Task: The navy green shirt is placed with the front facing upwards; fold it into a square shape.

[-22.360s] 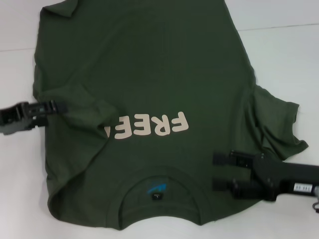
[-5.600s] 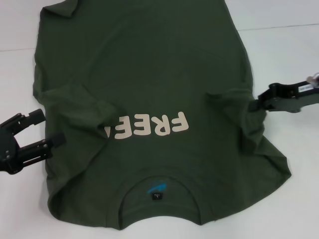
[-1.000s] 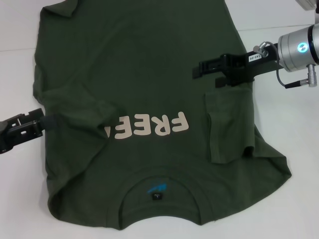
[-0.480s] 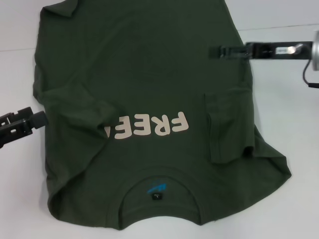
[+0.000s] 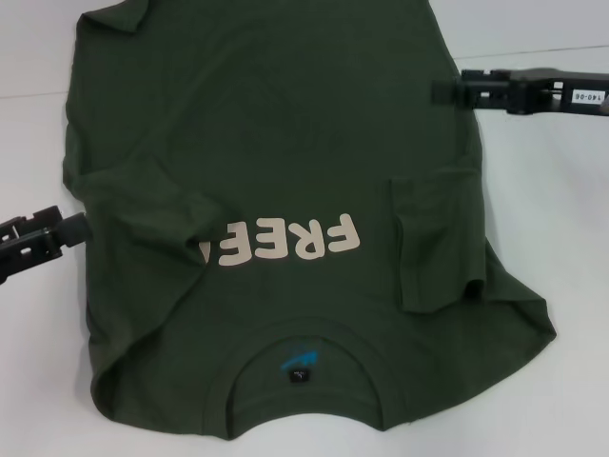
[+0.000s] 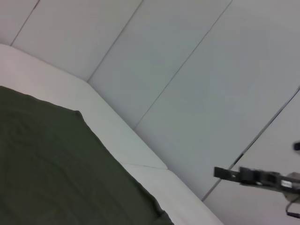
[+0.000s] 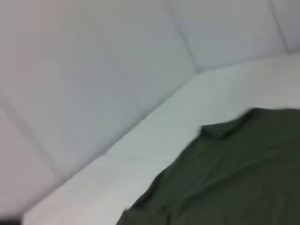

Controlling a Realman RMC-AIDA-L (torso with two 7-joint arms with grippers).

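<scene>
A dark olive-green T-shirt (image 5: pixel 276 219) lies spread flat on a white table (image 5: pixel 552 171), filling most of the head view. Its round ribbed collar (image 5: pixel 303 373) sits at the near edge, closest to the robot, with a small blue mark (image 5: pixel 297 358) showing inside the neck. The hem runs off toward the far side. Cream letters reading "FREE" (image 5: pixel 285 240) cross the chest, upside down from where the robot stands, and a fold of cloth covers the end of the word on the robot's left.

Both short sleeves are folded in over the body of the shirt. The right sleeve (image 5: pixel 433 243) lies as a flat, narrow flap beside the print. The left sleeve (image 5: pixel 143 205) lies turned in as a softer, wrinkled fold.

The right gripper (image 5: pixel 447 90) hangs over the far right edge of the shirt, its black arm reaching in from the right side. It holds nothing, but its fingers show edge-on, so I cannot tell whether they are apart or together. The left gripper (image 5: pixel 71 230) sits low at the shirt's left edge, two dark fingers wide open with nothing between them, their tips just at the cloth.

The left wrist view shows a shirt corner on the white table, with the right gripper (image 6: pixel 222 172) far off against pale wall panels (image 6: pixel 187 70).
</scene>
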